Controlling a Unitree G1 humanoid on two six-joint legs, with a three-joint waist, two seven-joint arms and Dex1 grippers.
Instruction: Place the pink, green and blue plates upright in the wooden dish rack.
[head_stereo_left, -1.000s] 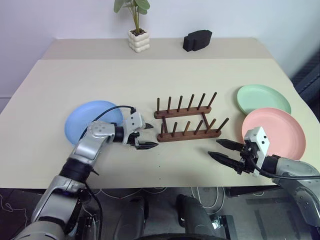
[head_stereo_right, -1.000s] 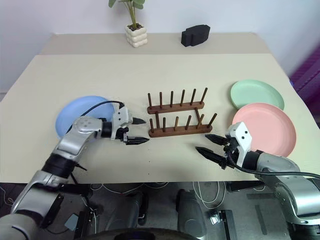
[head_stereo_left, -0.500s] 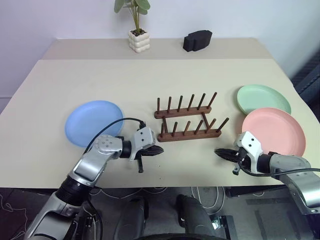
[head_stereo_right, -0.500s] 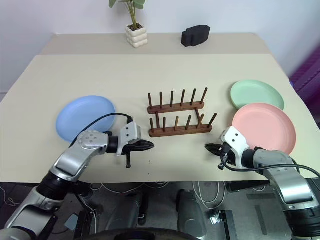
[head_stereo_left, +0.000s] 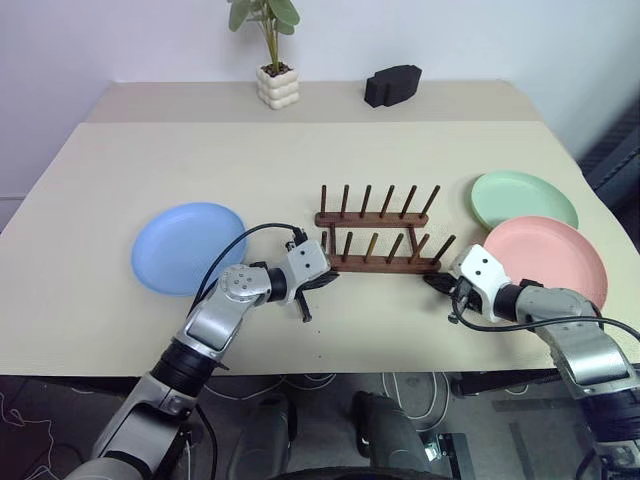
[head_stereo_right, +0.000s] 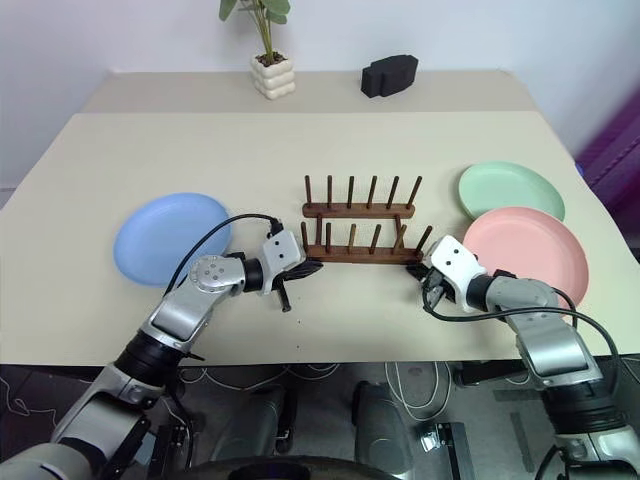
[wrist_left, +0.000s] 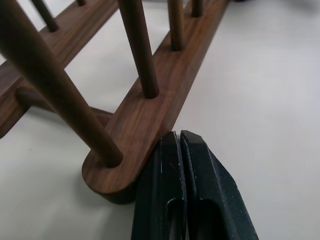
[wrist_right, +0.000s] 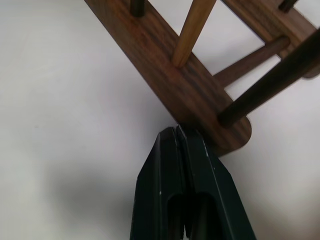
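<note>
The wooden dish rack stands empty at the table's middle, its pegs upright. My left gripper is shut, its tips against the left end of the rack's near rail. My right gripper is also shut and touches the near rail's right end. Neither holds anything. The blue plate lies flat to the left of the rack. Right of the rack the green plate lies flat, with the pink plate in front of it, just beyond my right wrist.
A potted plant and a black object stand at the table's far edge. Bare tabletop stretches behind the rack. The front edge of the table runs close under both forearms.
Both grippers have shut and swung inward to the two ends of the rack's near rail. The rack's left end has shifted slightly away, leaving it squarer to me.
</note>
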